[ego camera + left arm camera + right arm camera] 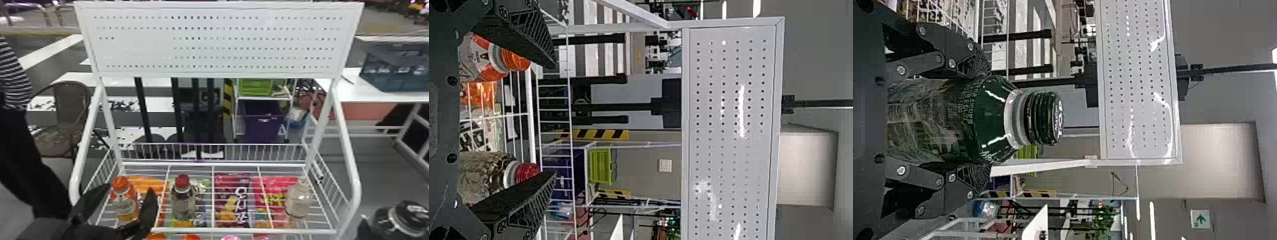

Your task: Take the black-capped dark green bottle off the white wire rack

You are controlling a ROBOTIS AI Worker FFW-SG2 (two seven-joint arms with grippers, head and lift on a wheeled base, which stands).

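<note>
Open hall behind, white wire rack [242,230] ahead, green bottle [402,221] off it

Beyond the rack I see a grey floor and a white table [354,87]. The taking-off looks done to me: the bottle is outside the rack's right-hand side, clamped between the fingers of my right gripper [984,120]. I'd judge that only keeping it clear and steady is left, since no set-down place is named. My left gripper [554,120] has its fingers wide apart, by the orange-capped bottle [481,59].

My bottle is roughly upright, its shoulder glossy dark green with bright glints, a pale collar [1014,119] below the ribbed black cap [1044,119].
</note>
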